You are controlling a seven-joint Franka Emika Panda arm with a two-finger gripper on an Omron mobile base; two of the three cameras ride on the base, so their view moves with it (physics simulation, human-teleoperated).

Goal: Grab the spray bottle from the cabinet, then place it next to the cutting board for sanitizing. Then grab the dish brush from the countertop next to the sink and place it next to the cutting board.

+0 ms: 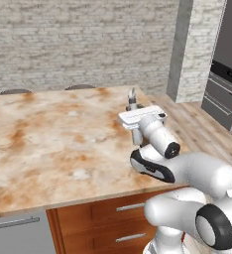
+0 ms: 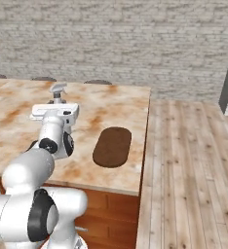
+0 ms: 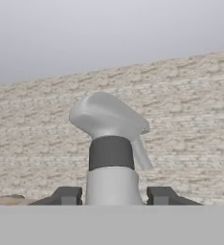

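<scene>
The spray bottle (image 3: 111, 139) stands upright between my fingertips (image 3: 68, 195), its grey trigger head and dark collar rising above them. My gripper (image 3: 113, 195) is shut on the bottle's neck. In the right base view the spray bottle (image 2: 57, 90) pokes up behind my gripper (image 2: 56, 103), over the countertop (image 2: 111, 107) and to the left of the dark oval cutting board (image 2: 112, 146). From the left base view the spray bottle (image 1: 132, 96) shows above my gripper (image 1: 133, 106) near the right end of the countertop (image 1: 53, 134). The bottle's base is hidden by my hand.
Wooden drawers (image 1: 113, 218) with metal handles sit under the slab. A stone pillar (image 1: 195, 49) and a steel oven (image 1: 222, 94) stand to the right. Stool tops (image 1: 14, 91) line the far edge. Wooden floor (image 2: 194, 170) lies beyond the counter's right edge.
</scene>
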